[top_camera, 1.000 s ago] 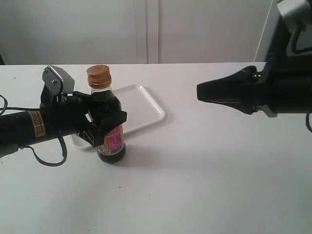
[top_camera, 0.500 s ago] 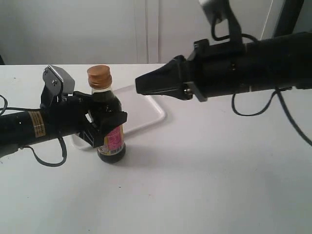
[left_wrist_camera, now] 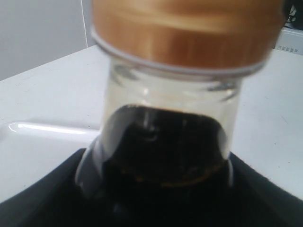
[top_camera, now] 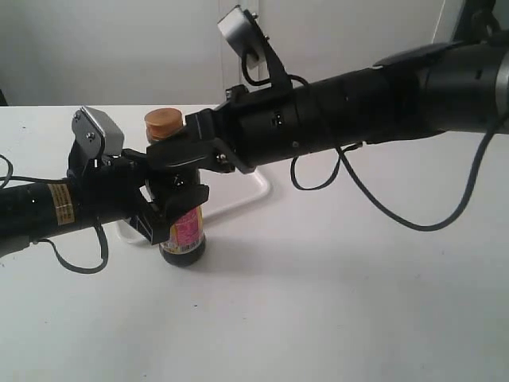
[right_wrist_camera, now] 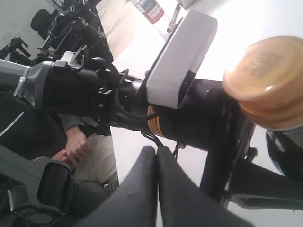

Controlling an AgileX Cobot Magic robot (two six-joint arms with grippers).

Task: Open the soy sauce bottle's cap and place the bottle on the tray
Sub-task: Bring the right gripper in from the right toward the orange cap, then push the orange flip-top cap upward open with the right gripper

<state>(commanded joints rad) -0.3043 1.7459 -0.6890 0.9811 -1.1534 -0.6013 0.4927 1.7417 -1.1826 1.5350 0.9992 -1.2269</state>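
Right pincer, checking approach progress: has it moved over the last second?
Yes. The right pincer has swept leftward in the exterior view, from right of the tray to just beside the cap.

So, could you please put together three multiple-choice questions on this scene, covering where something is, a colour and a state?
1. Where is the soy sauce bottle?
A) upright on the table, beside the tray
B) on the tray
C) lying on its side

2. What colour is the cap?
A) white
B) copper-orange
C) green

3. What state is the cap in?
A) flipped open
B) taken off
C) shut

Answers:
1. A, as the exterior view shows its base on the bare table in front of the tray's rim.
2. B, as both wrist views show an orange-brown top.
3. C, as the lid sits flat on its collar and no spout shows.
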